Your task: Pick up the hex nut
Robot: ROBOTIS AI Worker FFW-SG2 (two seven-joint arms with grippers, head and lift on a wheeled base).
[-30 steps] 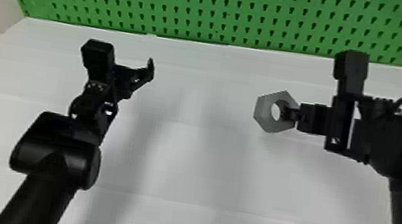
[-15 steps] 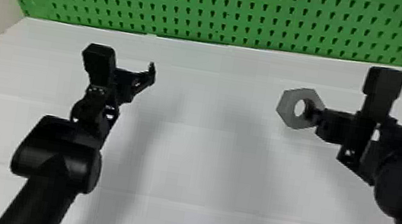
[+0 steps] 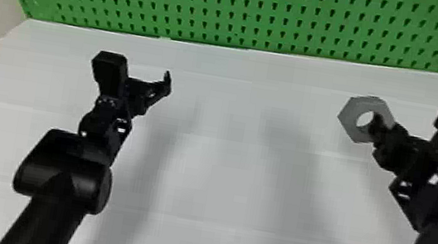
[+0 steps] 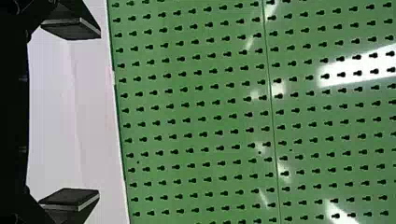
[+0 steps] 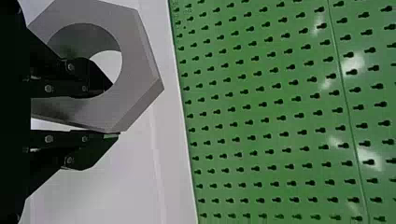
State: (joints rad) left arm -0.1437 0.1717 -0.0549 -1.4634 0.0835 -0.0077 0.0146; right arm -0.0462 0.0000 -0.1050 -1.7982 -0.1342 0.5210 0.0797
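Green pegboard (image 3: 248, 10) backs the desk (image 3: 223, 166). Over it, the right gripper (image 5: 114, 112) pinches the nut (image 5: 135, 79) by its rim, one finger through the hole: likely heavy, rigid, a sound hold. The left gripper (image 4: 98, 113) gapes, empty.

No Readable Lettering

No text, label, brand, number or sign can be read in the head view or in either wrist view.
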